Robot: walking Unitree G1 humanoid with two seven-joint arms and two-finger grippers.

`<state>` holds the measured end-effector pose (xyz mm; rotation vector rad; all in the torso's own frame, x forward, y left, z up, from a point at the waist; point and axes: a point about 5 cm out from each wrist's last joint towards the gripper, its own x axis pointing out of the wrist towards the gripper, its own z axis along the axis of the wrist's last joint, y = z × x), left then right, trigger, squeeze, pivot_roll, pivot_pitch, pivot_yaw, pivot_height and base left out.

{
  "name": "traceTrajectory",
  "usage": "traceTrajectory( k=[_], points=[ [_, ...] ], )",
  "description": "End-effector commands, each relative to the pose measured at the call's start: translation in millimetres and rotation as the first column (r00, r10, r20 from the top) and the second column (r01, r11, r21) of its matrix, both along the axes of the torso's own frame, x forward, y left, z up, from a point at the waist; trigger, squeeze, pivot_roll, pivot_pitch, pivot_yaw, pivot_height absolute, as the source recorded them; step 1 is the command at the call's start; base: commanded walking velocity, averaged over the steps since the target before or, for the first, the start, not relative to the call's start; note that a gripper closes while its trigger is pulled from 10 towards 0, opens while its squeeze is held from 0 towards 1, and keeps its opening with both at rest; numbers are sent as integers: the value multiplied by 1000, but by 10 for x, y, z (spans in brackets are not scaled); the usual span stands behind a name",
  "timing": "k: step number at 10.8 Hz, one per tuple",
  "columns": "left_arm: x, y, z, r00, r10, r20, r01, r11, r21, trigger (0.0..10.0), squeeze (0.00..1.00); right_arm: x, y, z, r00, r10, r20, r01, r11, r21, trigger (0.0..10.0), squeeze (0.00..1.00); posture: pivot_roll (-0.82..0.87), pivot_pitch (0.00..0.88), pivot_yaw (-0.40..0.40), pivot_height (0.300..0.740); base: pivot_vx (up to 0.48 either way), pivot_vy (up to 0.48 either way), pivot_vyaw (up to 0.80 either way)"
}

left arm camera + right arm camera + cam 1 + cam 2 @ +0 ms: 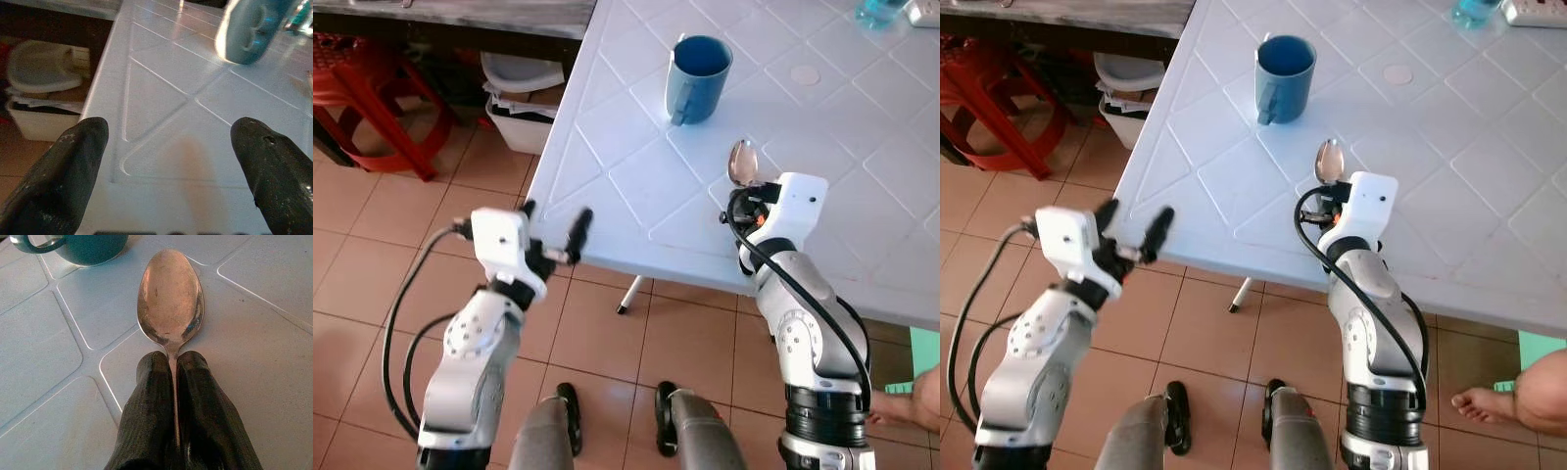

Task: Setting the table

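A metal spoon (170, 298) lies low over the white plastic table (636, 166), its bowl (741, 163) pointing away from me. My right gripper (172, 363) is shut on the spoon's handle, over the table near its front edge. A blue mug (696, 77) stands on the table just beyond the spoon and a little to the left, its handle turned towards me. My left gripper (558, 230) is open and holds nothing, hovering at the table's front left corner, its fingers (73, 166) spread wide.
Left of the table, a red plastic stool (372, 98) and a white bin (524, 108) stand on the tiled floor. A person's bare foot (1484, 403) and knee are at the lower right. A blue bottle (881, 12) sits at the table's far edge.
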<state>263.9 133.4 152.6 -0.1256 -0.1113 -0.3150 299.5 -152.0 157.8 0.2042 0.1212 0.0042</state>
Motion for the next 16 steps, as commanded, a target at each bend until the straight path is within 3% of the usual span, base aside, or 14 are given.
traceTrajectory(
  k=[1, 11, 16],
  points=[
    [32, 82, -21, 999, 50, -7, -50, 999, -3, 10000, 0, -78, -47, -341, 990, -7, -144, 5, 1000, -9, 0, 0, -20, 289, 32, 740, 0, 247, 0],
    [105, 28, -49, 999, 45, 12, -45, 999, -5, 10000, 0, -3, 75, -147, 1000, 12, 5, -13, 996, 89, 0, 0, -34, 249, 26, 740, 0, 474, 0],
    [87, -30, -48, 999, 18, 30, -18, 1000, -2, 10000, 0, 72, 35, 106, 983, 18, 181, -10, 999, -43, 0, 0, -35, 231, 20, 740, 161, 414, 0]
  ],
)
